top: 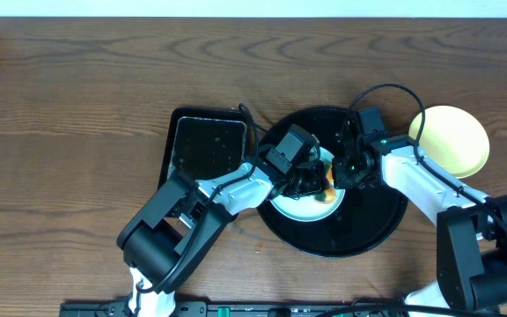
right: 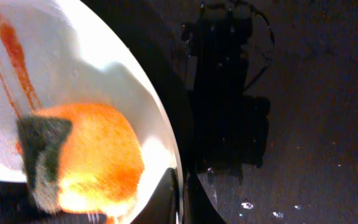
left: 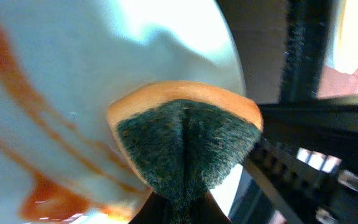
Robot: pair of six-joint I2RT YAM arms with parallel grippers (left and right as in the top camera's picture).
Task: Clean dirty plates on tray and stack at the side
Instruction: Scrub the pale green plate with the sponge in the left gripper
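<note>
A pale mint-blue plate [top: 297, 210] with orange-red sauce smears lies on the big round black tray [top: 372, 220]. My left gripper [top: 311, 180] is shut on an orange sponge with a green scouring face [left: 185, 143] and presses it onto the plate [left: 73, 74]. My right gripper [top: 346, 172] is shut on the plate's right rim [right: 166, 124]; its fingertips [right: 182, 199] pinch the edge. The sponge [right: 86, 162] shows stained orange in the right wrist view. A pale yellow plate [top: 451, 141] sits on the table right of the tray. No other mint-blue plate shows.
A rectangular black sponge tray [top: 205, 145] lies just left of the round tray. The round tray's wet black floor [right: 303, 124] spreads right of the plate. The wooden table [top: 69, 114] extends to the left and back.
</note>
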